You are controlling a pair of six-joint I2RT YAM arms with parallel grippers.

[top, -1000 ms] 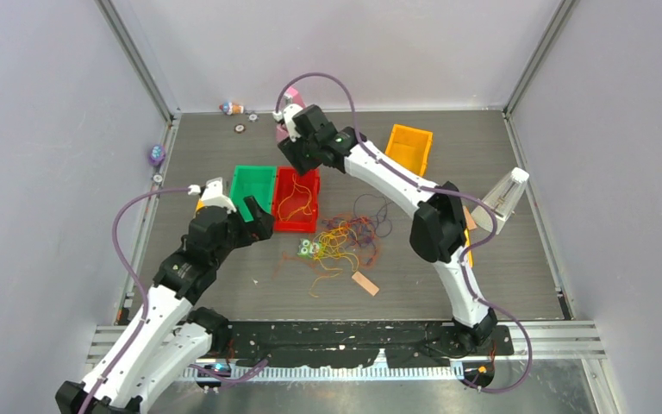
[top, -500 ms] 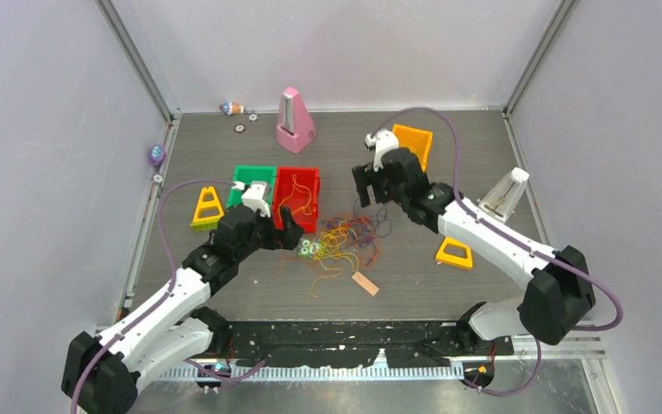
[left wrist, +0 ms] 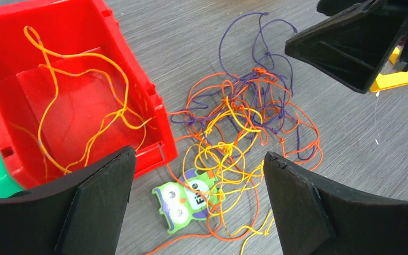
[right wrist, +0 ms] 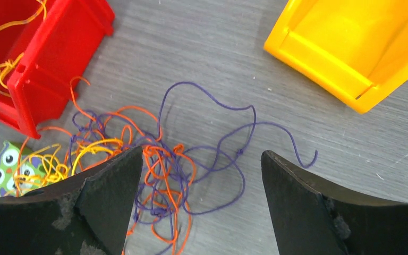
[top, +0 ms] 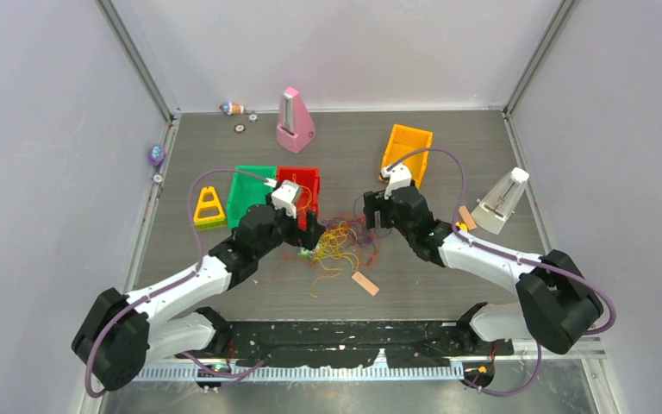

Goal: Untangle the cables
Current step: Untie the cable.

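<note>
Cables (top: 345,244) lie tangled between both arms' spread fingers (left wrist: 292,207), touching neither.

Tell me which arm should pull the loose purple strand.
Probably the right: its open gripper hangs directly over the purple strand, while the left gripper sits over the yellow tangle.

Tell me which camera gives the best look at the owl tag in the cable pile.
Left wrist: the owl tag lies whole and large, with yellow cables crossing its right side. The right wrist view catches it only at the left edge, partly behind a finger. The top view shows a tiny green speck.
</note>
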